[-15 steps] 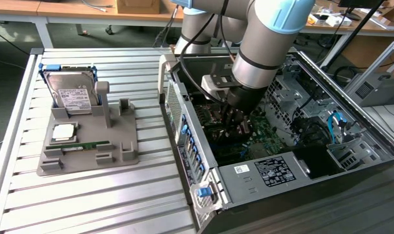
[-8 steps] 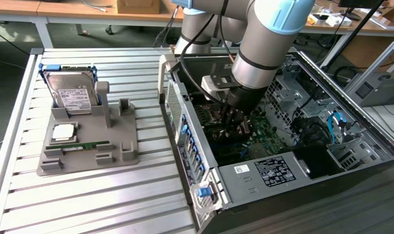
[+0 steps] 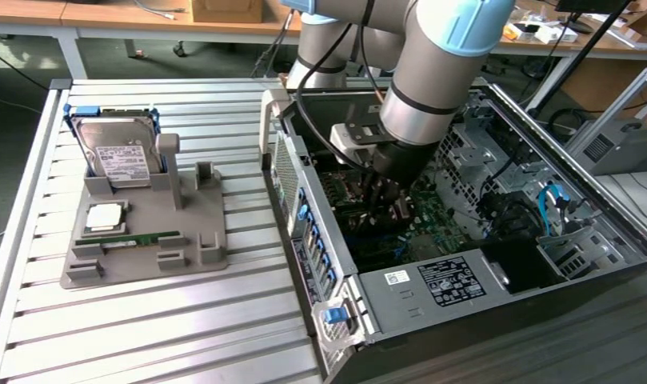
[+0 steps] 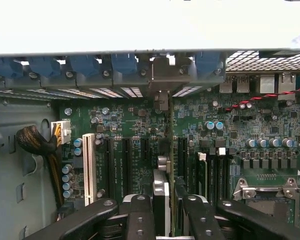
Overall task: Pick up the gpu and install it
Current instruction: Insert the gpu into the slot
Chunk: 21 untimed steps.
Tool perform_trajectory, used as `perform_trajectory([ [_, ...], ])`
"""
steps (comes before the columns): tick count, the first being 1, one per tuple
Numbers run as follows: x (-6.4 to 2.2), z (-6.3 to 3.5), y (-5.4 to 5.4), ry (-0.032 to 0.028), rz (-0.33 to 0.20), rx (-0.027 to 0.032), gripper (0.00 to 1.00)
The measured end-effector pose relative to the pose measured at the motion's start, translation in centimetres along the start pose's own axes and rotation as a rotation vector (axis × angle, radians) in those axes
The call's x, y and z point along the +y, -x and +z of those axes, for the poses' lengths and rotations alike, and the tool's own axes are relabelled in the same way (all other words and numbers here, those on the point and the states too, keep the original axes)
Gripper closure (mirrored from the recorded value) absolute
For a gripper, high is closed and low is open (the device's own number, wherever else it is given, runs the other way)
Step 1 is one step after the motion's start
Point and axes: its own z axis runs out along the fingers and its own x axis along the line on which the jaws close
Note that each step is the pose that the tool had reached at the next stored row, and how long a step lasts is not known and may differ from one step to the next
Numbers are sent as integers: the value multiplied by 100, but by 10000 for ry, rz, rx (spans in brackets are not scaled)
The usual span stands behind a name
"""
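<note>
My gripper [image 3: 389, 202] is down inside the open computer case [image 3: 430, 288], over the motherboard [image 3: 435, 216]. In the wrist view the gpu [image 4: 162, 150] appears edge-on as a thin dark card running between my black fingers [image 4: 140, 215], and the gripper [image 4: 168, 217] is shut on it. The card's silver bracket [image 4: 161, 99] is at the case's rear slot openings, under the blue retainer clips [image 4: 122, 64]. The card stands upright in line with the black expansion slots [image 4: 125, 165]; whether it is pressed fully into one I cannot tell.
A grey fixture [image 3: 141, 240] on the slatted table [image 3: 141, 328] holds a silver hard drive [image 3: 115, 152], a processor chip [image 3: 105, 214] and a narrow green memory stick [image 3: 131, 238]. A white slot [image 4: 89, 167] and a cable bundle [image 4: 37, 142] lie beside the card.
</note>
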Motion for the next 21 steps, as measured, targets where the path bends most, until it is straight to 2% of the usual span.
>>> perform_trajectory([
  [15,-14,20,2,1,1,-3,73],
  [21,-18,20,4,2,7,13,73],
])
